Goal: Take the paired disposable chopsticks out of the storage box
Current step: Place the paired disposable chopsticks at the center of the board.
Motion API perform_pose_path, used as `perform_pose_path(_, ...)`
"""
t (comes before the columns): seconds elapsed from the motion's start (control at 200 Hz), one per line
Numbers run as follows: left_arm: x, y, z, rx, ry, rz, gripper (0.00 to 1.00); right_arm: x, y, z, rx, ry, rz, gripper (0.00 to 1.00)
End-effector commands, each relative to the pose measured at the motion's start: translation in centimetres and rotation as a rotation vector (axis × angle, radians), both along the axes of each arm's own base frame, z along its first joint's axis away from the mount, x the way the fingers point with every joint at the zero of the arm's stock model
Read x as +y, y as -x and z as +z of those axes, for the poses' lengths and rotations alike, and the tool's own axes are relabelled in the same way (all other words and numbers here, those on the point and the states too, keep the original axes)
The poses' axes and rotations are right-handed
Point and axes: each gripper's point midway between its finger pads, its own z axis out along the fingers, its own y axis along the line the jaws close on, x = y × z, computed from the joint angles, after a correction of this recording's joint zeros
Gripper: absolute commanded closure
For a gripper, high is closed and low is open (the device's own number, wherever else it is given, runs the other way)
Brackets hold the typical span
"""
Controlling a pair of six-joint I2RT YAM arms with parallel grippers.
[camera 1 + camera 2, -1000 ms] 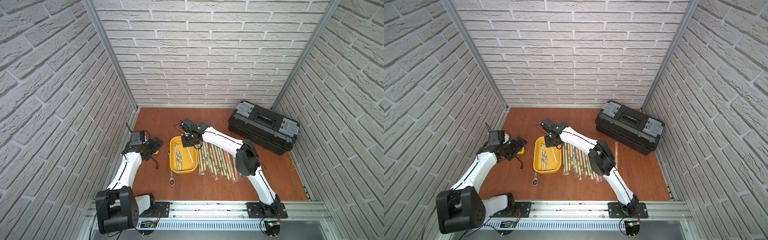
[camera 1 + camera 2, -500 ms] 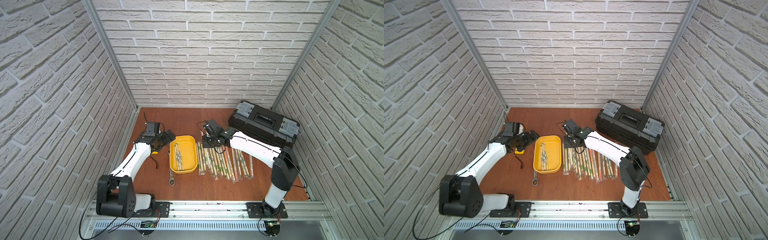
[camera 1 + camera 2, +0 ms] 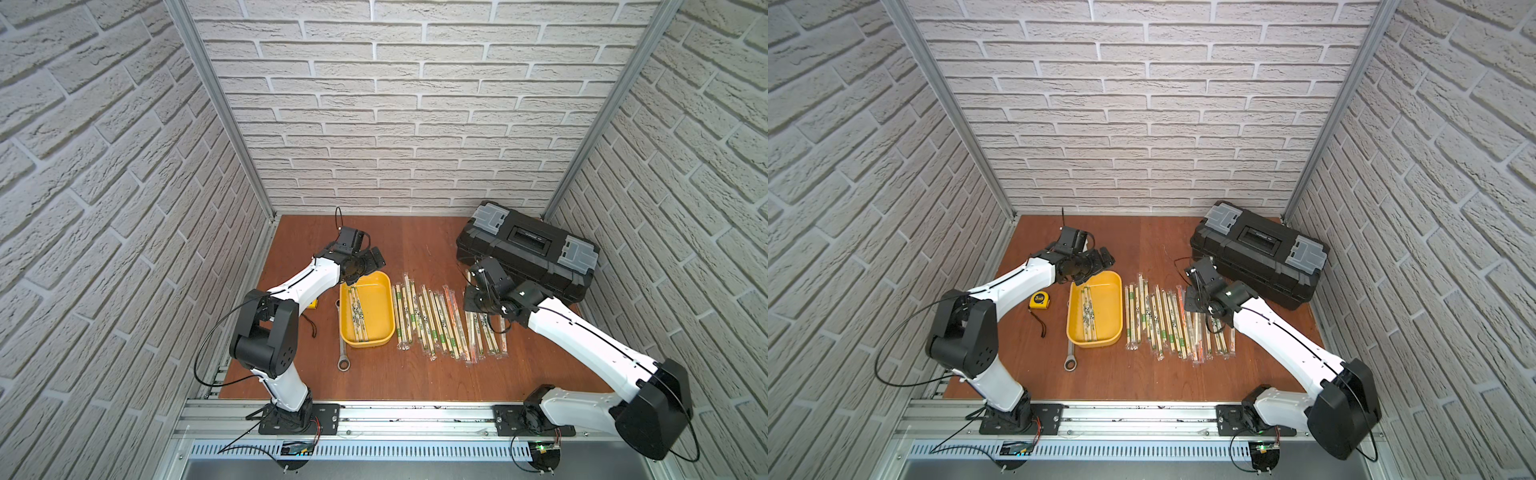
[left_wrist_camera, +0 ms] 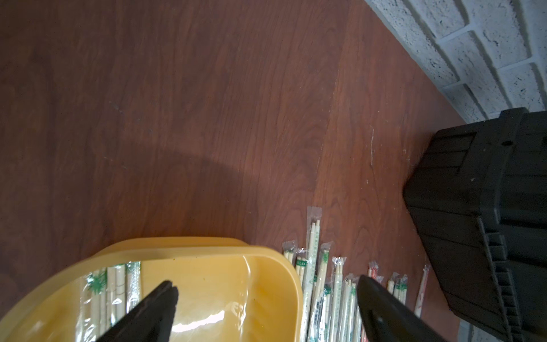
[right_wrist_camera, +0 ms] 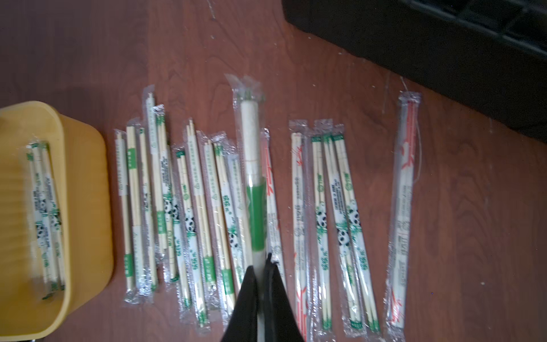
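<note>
Right wrist view: the right jaws are closed tight on one end of a held pair (image 5: 251,165), its sleeve marked with a green band, above the row (image 5: 189,207) laid out on the counter (image 5: 473,207). The left jaws stand fully apart and empty over the far end of the box (image 4: 183,247). A few pairs (image 3: 356,309) are left in the box, on the side toward the left arm. In both top views the box sits between the wrench (image 3: 341,349) and the row.

Step in hand, as judged: set the held pair down.

1. Keep it parallel to the row. Aim for the bare strip beside the orange-printed pair (image 5: 270,183).
2. Lower it until the sleeve lies along the counter. Released from height, a light sleeve is likely to skid or land crosswise.
3. Part the jaws, then lift straight up so the film does not drag.
4. Keep the arm clear of the toolbox (image 3: 528,249) close behind.
</note>
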Motion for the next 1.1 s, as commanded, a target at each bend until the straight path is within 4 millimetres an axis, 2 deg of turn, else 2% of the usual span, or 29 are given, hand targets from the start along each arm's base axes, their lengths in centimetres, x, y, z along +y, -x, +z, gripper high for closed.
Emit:
perform_pose_path(0.0,-0.5,-0.4,1.7,-0.047,0.002,-0.020,0.02,-2.0,1.1,-1.1,0.017,0.051,-0.035,0.98)
perform_pose_path(0.16,0.6,0.6,1.4,-0.029,-0.044,-0.042,0.02,-3.3,2.1,-2.7,0.080,0.096,-0.046,0.98)
perform_pose_path(0.34,2.7,1.7,0.3,0.011,-0.050,-0.003,0.02,-4.7,2.7,-3.4,0.119,0.166,-0.055,0.98)
perform_pose_path(0.43,3.7,2.1,0.4,0.019,-0.050,0.015,0.02,-5.1,2.7,-3.7,0.142,0.185,-0.065,0.98)
perform_pose_path(0.615,5.5,3.1,0.2,0.019,-0.057,0.050,0.02,-5.7,1.6,-4.5,0.200,0.264,-0.060,0.98)
perform_pose_path(0.72,6.6,3.7,0.0,0.025,-0.058,0.071,0.02,-5.4,0.5,-4.8,0.212,0.280,-0.046,0.98)
perform_pose_path(0.955,8.6,4.5,0.4,0.017,-0.058,0.108,0.02,-6.9,-1.2,-5.7,0.291,0.437,-0.044,0.98)
perform_pose_path(1.095,9.5,4.9,0.4,0.017,-0.055,0.126,0.02,-7.2,-2.1,-6.9,0.345,0.505,-0.031,0.98)
